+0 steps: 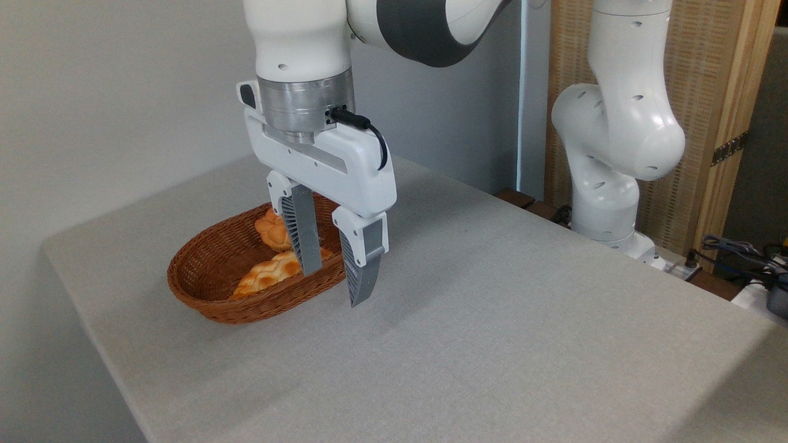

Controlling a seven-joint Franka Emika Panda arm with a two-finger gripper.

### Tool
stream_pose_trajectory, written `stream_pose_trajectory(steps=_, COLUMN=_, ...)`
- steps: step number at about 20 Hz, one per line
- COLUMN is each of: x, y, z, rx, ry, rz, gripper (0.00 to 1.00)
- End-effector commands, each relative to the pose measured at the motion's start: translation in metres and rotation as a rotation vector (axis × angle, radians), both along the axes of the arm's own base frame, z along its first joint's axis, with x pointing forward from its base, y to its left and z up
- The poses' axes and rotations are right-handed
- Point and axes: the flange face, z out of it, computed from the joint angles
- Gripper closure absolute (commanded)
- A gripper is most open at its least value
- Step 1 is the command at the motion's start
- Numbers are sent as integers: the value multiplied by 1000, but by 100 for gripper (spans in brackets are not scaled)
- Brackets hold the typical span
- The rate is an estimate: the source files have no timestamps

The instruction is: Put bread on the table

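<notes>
The bread [273, 229], a small round golden bun, lies at the back of a brown wicker basket [203, 280] on the light grey table [492, 295]. The left finger partly hides the bun. My gripper [335, 288] hangs open and empty above the basket's right end. Its left finger [305, 237] stands over the basket's inside, and its right finger [362, 271] sits just outside the rim, over the table.
A longer braided golden loaf [271, 274] lies in the front of the basket. The arm's white base [609, 184] stands at the table's far right edge, with cables [739, 252] beyond it. A wall runs behind the table on the left.
</notes>
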Motion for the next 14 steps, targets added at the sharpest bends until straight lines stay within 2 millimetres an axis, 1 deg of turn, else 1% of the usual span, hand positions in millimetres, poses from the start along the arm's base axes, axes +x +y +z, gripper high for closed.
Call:
stream_pose_trajectory(steps=1, x=-3, y=-1, z=5, rx=-24, ry=11, rz=7, gripper=0)
stream_pose_trajectory(steps=3, x=-4, y=-2, z=6, rx=-25, ry=14, rz=13, gripper=0)
stream_pose_trajectory(steps=5, x=-3, y=-2, z=17, rx=-18, ry=3, rz=8, gripper=0)
stream_pose_trajectory(steps=6, x=-3, y=2, z=19, rx=-18, ry=2, rz=9, gripper=0)
stream_pose_trajectory(steps=14, x=-3, y=5, z=18, rx=-12, ry=7, rz=4, gripper=0)
